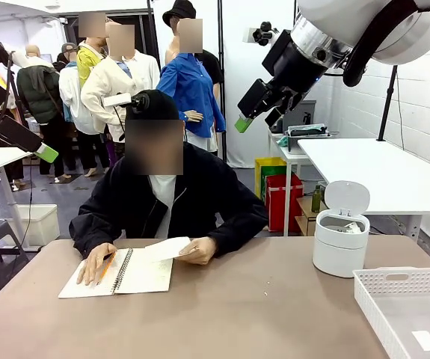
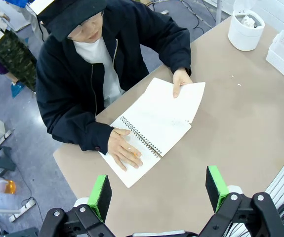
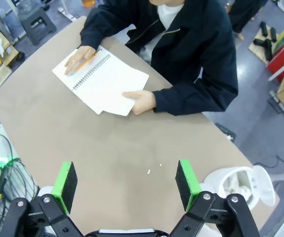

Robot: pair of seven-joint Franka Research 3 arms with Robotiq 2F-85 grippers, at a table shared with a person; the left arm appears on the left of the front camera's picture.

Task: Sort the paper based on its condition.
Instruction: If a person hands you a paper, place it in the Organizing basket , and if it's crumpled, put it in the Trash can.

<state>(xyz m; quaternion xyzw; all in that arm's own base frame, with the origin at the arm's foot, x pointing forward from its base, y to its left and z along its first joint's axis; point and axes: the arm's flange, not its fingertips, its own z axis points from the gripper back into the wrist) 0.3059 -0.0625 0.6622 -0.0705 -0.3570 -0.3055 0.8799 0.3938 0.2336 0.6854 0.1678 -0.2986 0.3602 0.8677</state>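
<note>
Gaping apart, left end effector (image 2: 157, 192) and right end effector (image 3: 126, 185) hung high. A person (image 1: 170, 202) lifted a notebook page (image 1: 166, 249).

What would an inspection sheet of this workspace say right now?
Surface: brown table, few white crumbs.
Job's things: crumpled paper inside the open white bin; white basket with a flat label.
Clutter: open notebook before the seated person.
Grippers: left hand and right hand open, raised above the table.
Cables: bundle beside the table.
Surroundings: red crate, white side table.
</note>
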